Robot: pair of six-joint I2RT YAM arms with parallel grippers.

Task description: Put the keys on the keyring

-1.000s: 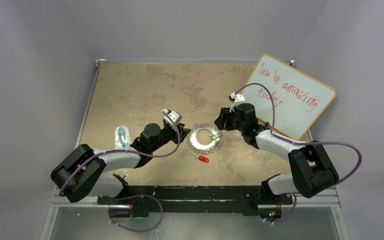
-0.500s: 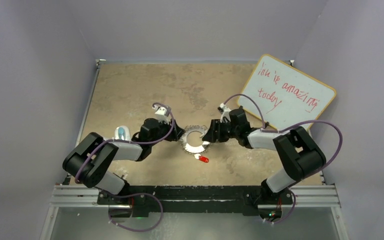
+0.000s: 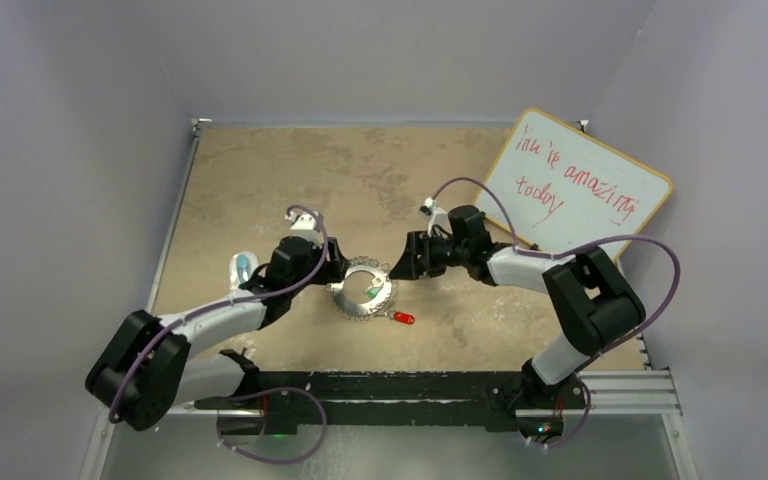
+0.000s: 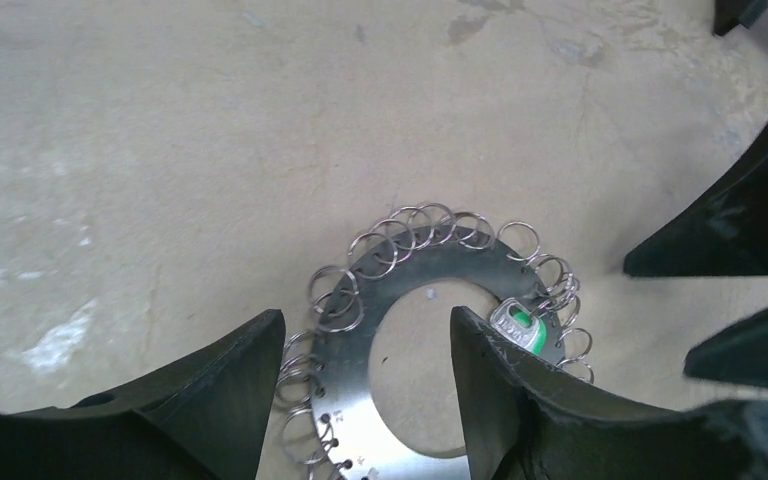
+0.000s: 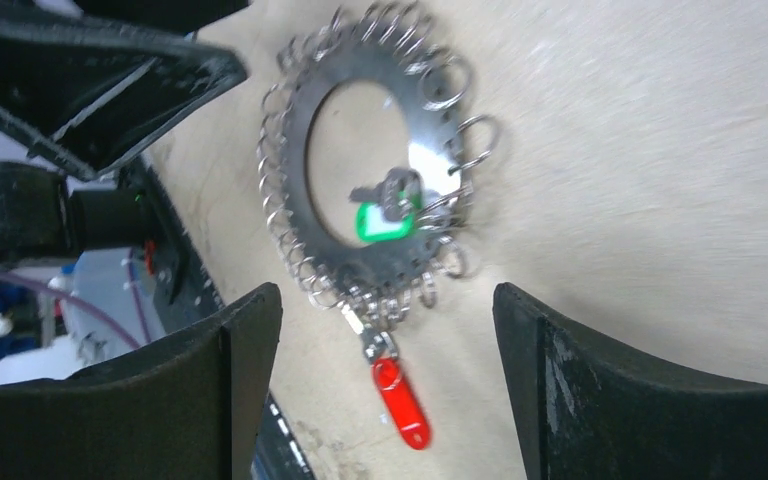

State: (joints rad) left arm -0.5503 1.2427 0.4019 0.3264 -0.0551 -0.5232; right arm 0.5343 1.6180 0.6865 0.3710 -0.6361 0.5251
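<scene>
The keyring [image 3: 362, 292] lies flat on the tabletop [image 3: 260, 180], about midway between left and right and toward the near side. The left end effector [image 4: 365, 322] is open over the ring's left part. One finger [image 4: 230, 390] is outside the rim beside the small loops, and the other is over the open centre. The ring's left band lies in the gap, with room to spare and nothing clamped.

The right end effector [image 5: 385, 295] is also open and holds nothing. It is just beyond the ring's far right edge and points at it, apart from the metal.

The green key [image 5: 385, 215] rests at the ring's inner edge on the right side, partly over the hole. The red key [image 5: 400, 400] lies on the tabletop just off the near right rim, with its metal end among the loops. The red key is threaded onto a loop; whether the green key is too cannot be told.

A whiteboard [image 3: 580, 190] leans at the far right.
</scene>
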